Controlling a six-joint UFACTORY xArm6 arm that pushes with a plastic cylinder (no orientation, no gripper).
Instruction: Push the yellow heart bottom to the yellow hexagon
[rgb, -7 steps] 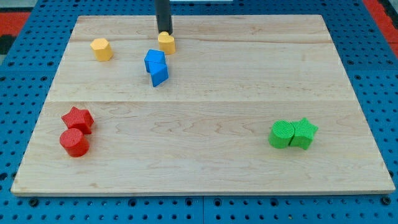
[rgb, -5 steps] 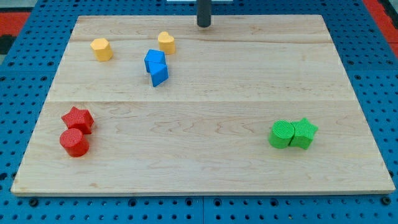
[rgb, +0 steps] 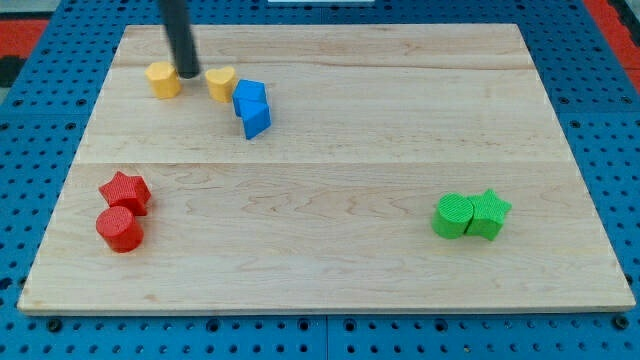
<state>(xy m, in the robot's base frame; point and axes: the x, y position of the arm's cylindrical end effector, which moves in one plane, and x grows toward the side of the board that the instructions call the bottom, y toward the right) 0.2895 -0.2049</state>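
The yellow heart (rgb: 221, 83) sits near the top left of the table (rgb: 330, 240), just beside the blue block (rgb: 251, 107) on its right and near the yellow hexagon (rgb: 163, 78) on its left, with my tip (rgb: 187, 73) standing between the two yellow pieces, close to the hexagon. There are no jaws here, only the bare rod. The heart looks small, light, rigid and likely to slide and twist easily, so I judge a push should meet its flat side squarely.

The dark rod comes down nearly upright from the view's top, at upper left, my tip (rgb: 187, 72) resting on the tabletop (rgb: 330, 250).
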